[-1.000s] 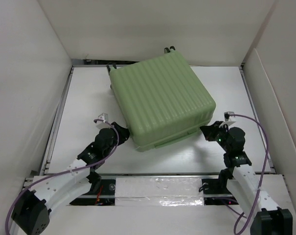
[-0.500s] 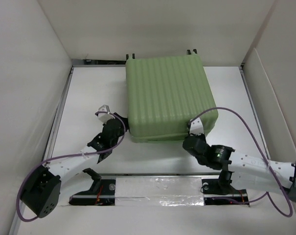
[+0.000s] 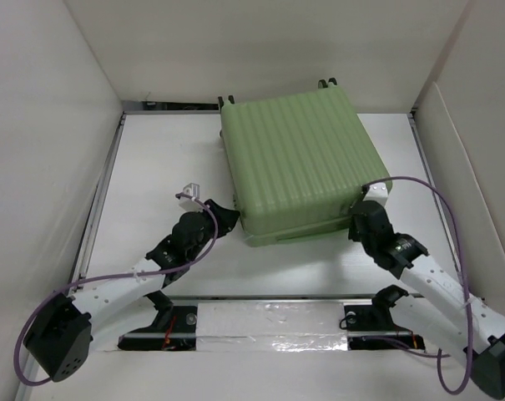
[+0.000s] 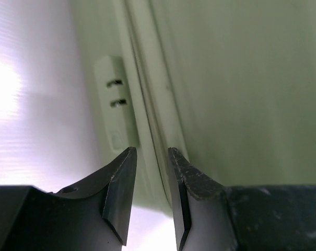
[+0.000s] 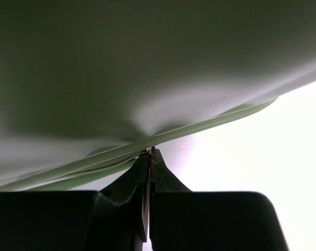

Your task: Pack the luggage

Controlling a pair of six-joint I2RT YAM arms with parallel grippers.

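Observation:
The luggage [image 3: 298, 163] is a pale green ribbed suitcase lying flat and closed at the back middle of the table, its black wheels [image 3: 327, 83] toward the far wall. My left gripper [image 3: 229, 214] is at its front left corner. In the left wrist view the left gripper [image 4: 151, 157] stands narrowly open, its tips just short of the shell's seam [image 4: 147, 104], holding nothing. My right gripper [image 3: 358, 219] is at the front right corner. In the right wrist view the right gripper [image 5: 150, 152] is shut, its tips at the seam under the shell [image 5: 121, 63].
White walls enclose the white table [image 3: 169, 159] on three sides. A pale green block with two slots [image 4: 116, 102] sits on the suitcase side by the seam. A foil-taped rail [image 3: 269, 322] runs along the near edge between the arm bases.
The suitcase has turned and shifted slightly right. My right gripper stayed at the front right corner. My left gripper followed to the right along the front left corner.

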